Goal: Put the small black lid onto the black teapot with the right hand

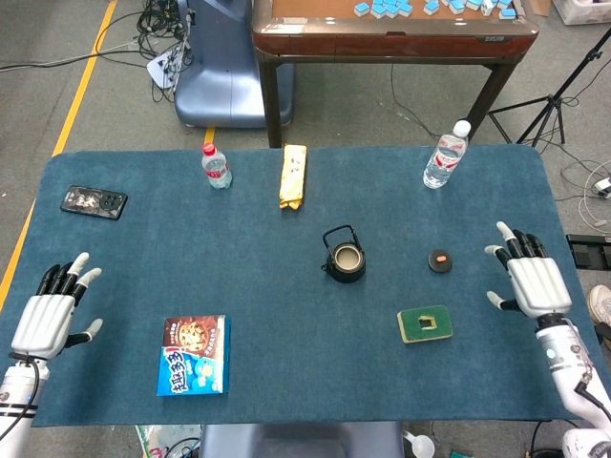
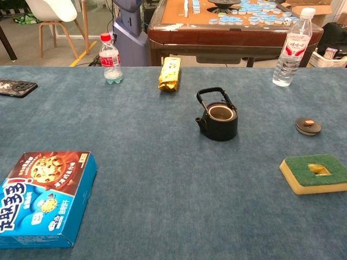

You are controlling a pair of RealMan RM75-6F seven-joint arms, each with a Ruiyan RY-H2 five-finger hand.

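Nothing is done yet: the lid (image 1: 439,260) lies right of the open teapot (image 1: 345,260). The right hand (image 1: 531,282), fingers apart and empty, must grasp and place it.

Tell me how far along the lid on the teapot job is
Nothing is done yet: the small round black lid lies on the blue cloth, apart from the open black iron teapot. Nothing is in hand: the right hand hovers empty, fingers spread, to the right of the lid, and the left hand is idle. Reaching, gripping, carrying and seating the lid all remain.
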